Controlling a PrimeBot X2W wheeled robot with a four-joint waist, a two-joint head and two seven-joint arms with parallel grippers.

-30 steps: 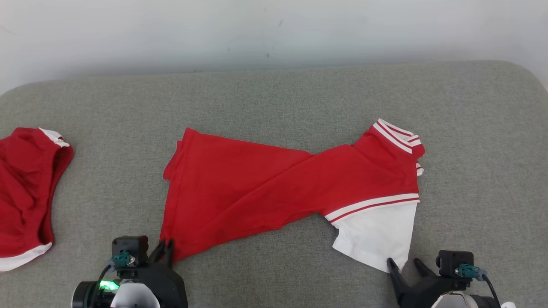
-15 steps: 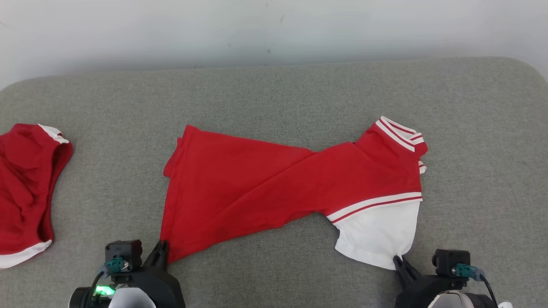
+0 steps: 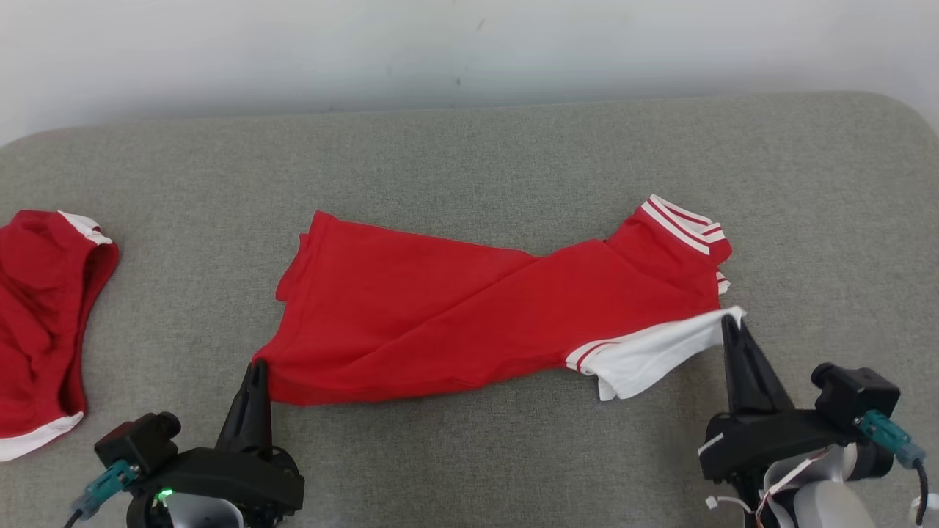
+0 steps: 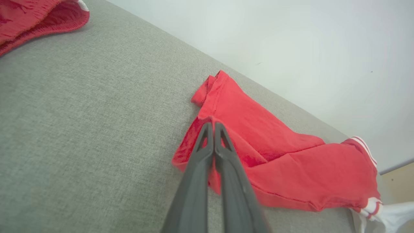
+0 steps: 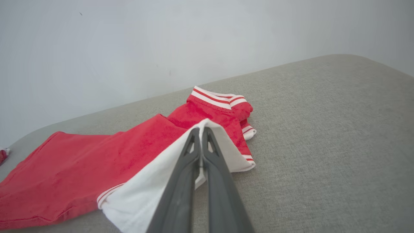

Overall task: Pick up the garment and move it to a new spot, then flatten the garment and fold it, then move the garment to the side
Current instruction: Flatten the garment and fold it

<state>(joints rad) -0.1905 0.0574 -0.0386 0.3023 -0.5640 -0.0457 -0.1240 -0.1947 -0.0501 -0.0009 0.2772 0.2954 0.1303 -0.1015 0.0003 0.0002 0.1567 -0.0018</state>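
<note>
A red short-sleeved shirt (image 3: 455, 315) lies stretched left to right across the middle of a grey padded surface (image 3: 513, 161), in front of a pale wall (image 3: 440, 44). Its striped collar (image 3: 678, 224) points to the far right and its white sleeve (image 3: 645, 356) sits at the near right.

The left gripper (image 3: 256, 369) is closed on the shirt's near left hem corner, with red cloth pinched between its dark fingers. The right gripper (image 3: 732, 323) is closed on the white sleeve's corner, which is raised and peeled back towards the collar. Holding two well-separated corners probably lets both arms raise the near edge together and keep the cloth taut between them. This could be for carrying the shirt or for laying one half over the other, and which one cannot be told.

A second red garment (image 3: 37, 323) lies crumpled at the far left, well apart from the shirt.

A second ago both grippers sat lower, at the shirt's near edge. The left one was nearly shut at the hem corner and the right one was open beside the flat sleeve. Since then both have clamped and lifted forward, so the near edge has risen and the sleeve has turned over. The camera has also shifted slightly.
</note>
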